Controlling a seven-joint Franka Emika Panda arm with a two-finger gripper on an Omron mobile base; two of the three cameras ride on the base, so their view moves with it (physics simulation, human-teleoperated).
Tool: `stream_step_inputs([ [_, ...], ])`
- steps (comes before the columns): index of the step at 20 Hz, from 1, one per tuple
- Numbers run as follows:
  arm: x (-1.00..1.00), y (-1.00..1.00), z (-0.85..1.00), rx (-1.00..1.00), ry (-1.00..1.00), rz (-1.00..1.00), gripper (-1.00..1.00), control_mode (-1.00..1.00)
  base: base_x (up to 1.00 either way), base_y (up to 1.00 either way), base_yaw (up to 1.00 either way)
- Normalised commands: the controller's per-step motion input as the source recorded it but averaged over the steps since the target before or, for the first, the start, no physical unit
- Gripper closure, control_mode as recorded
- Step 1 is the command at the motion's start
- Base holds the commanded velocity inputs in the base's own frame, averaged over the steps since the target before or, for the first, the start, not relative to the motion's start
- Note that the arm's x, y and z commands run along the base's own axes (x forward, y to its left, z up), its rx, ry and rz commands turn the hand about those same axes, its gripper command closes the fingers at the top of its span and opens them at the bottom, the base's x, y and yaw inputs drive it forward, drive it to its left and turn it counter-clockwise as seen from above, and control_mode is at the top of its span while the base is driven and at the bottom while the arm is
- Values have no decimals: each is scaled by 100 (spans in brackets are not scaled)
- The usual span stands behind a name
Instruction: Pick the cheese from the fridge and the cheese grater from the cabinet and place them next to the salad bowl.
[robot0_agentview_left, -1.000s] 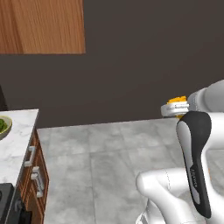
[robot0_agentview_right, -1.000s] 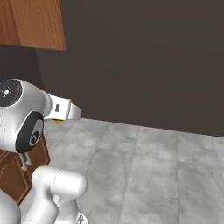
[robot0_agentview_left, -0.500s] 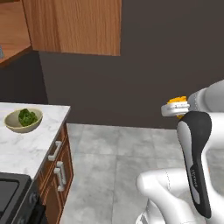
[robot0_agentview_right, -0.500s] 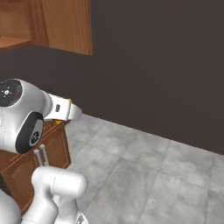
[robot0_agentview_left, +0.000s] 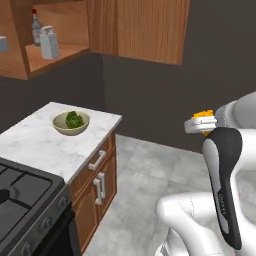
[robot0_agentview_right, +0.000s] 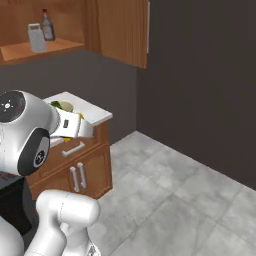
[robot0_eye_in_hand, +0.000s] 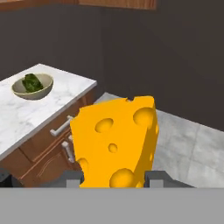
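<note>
My gripper (robot0_eye_in_hand: 116, 178) is shut on the cheese (robot0_eye_in_hand: 116, 142), a yellow-orange wedge with holes held close in front of the hand camera. From the left base view a sliver of the cheese (robot0_agentview_left: 204, 114) sticks up at the hand, above the floor and right of the counter. The salad bowl (robot0_agentview_left: 71, 123) with green leaves stands on the marble counter (robot0_agentview_left: 30, 145) near its far right corner. On the shelf of the open wooden cabinet (robot0_agentview_left: 135, 30) stands the grey cheese grater (robot0_agentview_left: 49, 42). The same grater (robot0_agentview_right: 36, 37) and bowl (robot0_agentview_right: 62, 106) appear from the right. The fridge is out of view.
A dark bottle with a red cap (robot0_agentview_left: 35, 27) stands behind the grater. A black stove (robot0_agentview_left: 20, 192) adjoins the counter on the near left. Wooden drawers with metal handles (robot0_agentview_left: 97, 175) sit under the counter. Grey tiled floor (robot0_agentview_right: 175, 200) stretches to the dark wall.
The whole picture has shifted, so the base has moved: the counter, bowl and open cabinet with the grater have slid into view. The gripper holds the cheese as before.
</note>
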Motion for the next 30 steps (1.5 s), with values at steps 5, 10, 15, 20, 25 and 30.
stream_step_inputs([
  [5, 0, 0, 0, 0, 0, 0, 100, 100, 45, 3, 46],
  [10, 0, 0, 0, 0, 0, 0, 100, 100, 50, 4, 44],
  [15, 0, 0, 0, 0, 0, 0, 100, 100, 53, 1, 39],
  [20, 0, 0, 0, 0, 0, 0, 100, 100, 54, 0, 35],
  [25, 0, 0, 0, 0, 0, 0, 100, 100, 47, 0, 40],
  [30, 0, 0, 0, 0, 0, 0, 100, 100, 42, -18, 35],
])
